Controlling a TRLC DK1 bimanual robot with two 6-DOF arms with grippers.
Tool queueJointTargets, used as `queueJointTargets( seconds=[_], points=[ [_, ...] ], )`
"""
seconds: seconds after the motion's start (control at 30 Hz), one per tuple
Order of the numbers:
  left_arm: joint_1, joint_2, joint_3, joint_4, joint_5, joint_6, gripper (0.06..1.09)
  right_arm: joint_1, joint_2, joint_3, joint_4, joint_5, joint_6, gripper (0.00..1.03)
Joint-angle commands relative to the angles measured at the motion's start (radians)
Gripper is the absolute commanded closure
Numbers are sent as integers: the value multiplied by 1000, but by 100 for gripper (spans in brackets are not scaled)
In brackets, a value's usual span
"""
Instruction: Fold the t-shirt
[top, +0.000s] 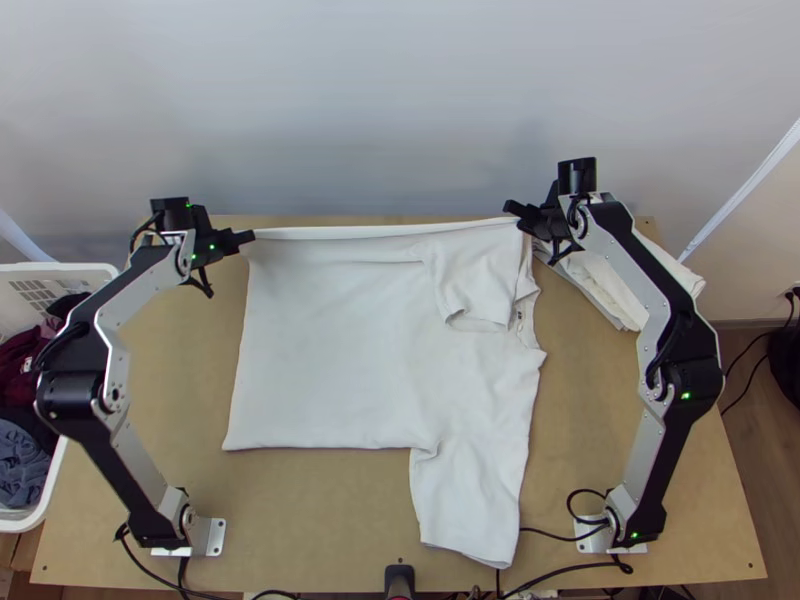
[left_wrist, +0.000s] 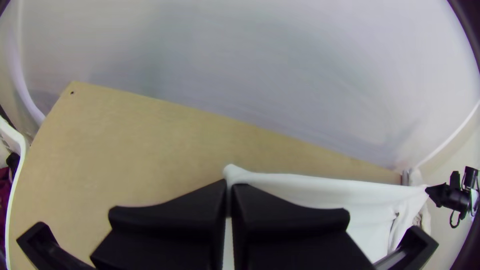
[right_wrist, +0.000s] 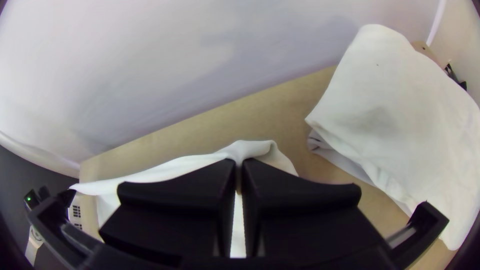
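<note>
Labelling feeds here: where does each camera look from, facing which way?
Top view: high over the table's near edge, looking steeply down; shows both arms, left hand and right hand.
Left wrist view: on that wrist, over its own hand toward the table's far edge; right hand beyond.
Right wrist view: on that wrist, toward the far edge and folded white cloth; own hand near, left hand beyond.
All share the t-shirt held between both hands.

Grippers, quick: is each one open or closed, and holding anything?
Left gripper: closed, holding the t-shirt by its far edge's left end.
Right gripper: closed, holding that edge's right end.
</note>
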Motion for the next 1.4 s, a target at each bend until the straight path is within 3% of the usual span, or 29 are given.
queueJointTargets(
  seconds=[0.0, 0.93, 1.37],
  points=[
    [37, -76, -54, -4, 8, -18, 105, -22, -57, -54, -2, 20, 14, 100],
    [60, -281, -367, 17, 44, 13, 105, 32, -370, -485, 27, 22, 9, 100],
    [38, -315, -473, 17, 44, 39, 105, 54, -443, -700, 154, 22, 22, 100]
  ],
)
